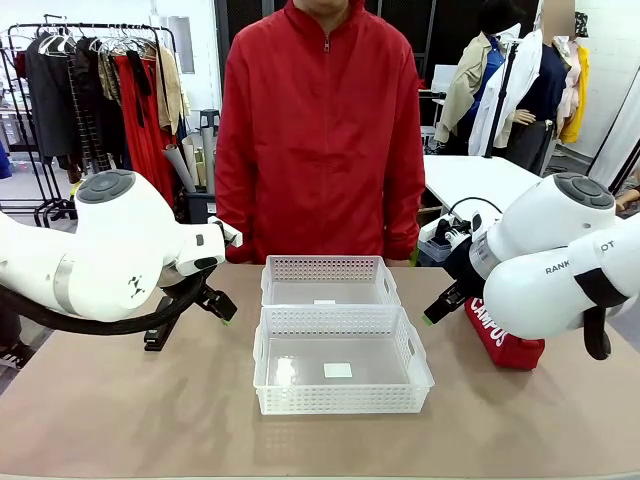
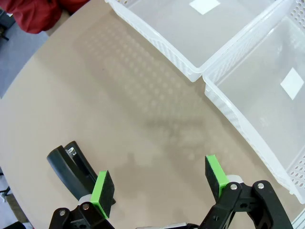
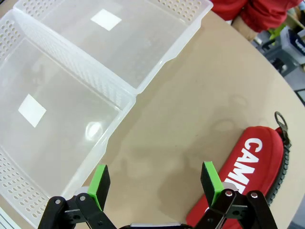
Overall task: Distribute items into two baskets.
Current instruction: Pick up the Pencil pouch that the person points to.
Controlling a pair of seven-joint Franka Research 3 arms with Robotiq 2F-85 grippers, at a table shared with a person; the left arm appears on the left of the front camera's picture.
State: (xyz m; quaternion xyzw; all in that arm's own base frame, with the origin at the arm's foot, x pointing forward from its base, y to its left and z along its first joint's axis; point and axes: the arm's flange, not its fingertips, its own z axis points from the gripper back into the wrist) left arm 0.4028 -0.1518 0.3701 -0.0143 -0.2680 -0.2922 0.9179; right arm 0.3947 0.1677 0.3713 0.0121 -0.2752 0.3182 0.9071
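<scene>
1. White plastic with lattice sides: counts two baskets, a near basket (image 1: pixel 340 400) and a far basket (image 1: pixel 328 268), set long side against long side at mid-table.
2. Counts one red pouch (image 1: pixel 500 335) with white "CAMPUS" lettering and one black stapler (image 2: pixel 69 164).
3. Counts two grippers, left gripper (image 2: pixel 159 183) and right gripper (image 3: pixel 155 179), both with green pads spread wide and gripping nothing.
4. Holds, in each basket, one white sticker (image 3: pixel 32 109) on the clear floor.
5. Lies flat on the table, right of the near basket and apart from it: the pouch, just beside one finger of the right gripper and outside its jaws.
6. Lies on the table to the left of the baskets, well apart from them: the stapler, just beside one finger of the left gripper, outside the jaws; contact cannot be told.
7. Tan table (image 1: pixel 120 420) with a rounded edge, matte.
8. Stands at the far side, close to the table: a person (image 1: pixel 320 130) in a red zipped jacket.
9. Shows behind, at the left, a clothes rack (image 1: pixel 100 90) of hung garments; at the right, a white table (image 1: pixel 470 180).
</scene>
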